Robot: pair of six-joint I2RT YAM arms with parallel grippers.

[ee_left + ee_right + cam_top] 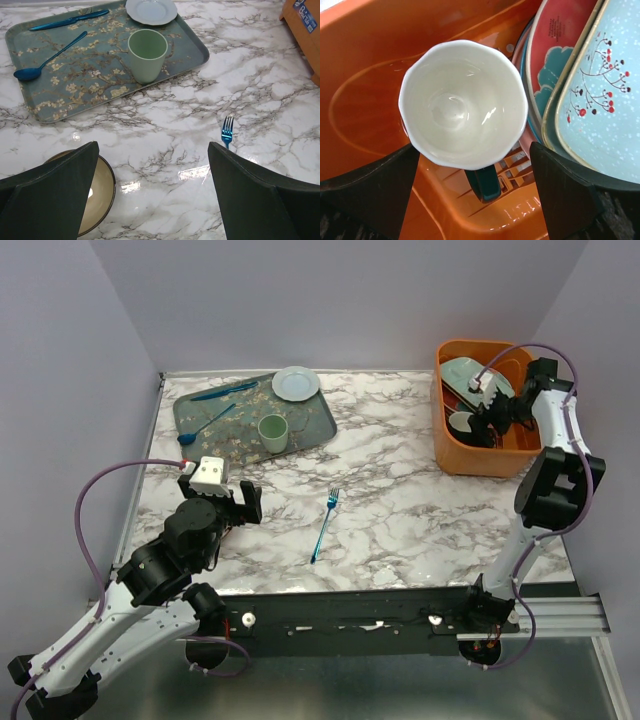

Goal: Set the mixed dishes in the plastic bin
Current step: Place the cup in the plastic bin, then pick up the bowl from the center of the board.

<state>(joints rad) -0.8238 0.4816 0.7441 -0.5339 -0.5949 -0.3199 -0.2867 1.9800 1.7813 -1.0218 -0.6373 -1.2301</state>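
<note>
Plastic bin (470, 462) sits at the far right corner of the white marble table (400, 510), with lilac walls (350, 300) around it. A floral tray (215, 425) lies far left and a blue fork (324, 525) mid-table. Right gripper (472, 147) hangs inside the bin, fingers wide on either side of a mug (462, 102). Left gripper (152, 147) is spread wide, a tan bowl (102, 192) partly under one finger.

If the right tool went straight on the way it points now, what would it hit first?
Probably the mug, standing mouth-up in the orange bin directly ahead of the right tool. The gap to it is hard to judge.
</note>
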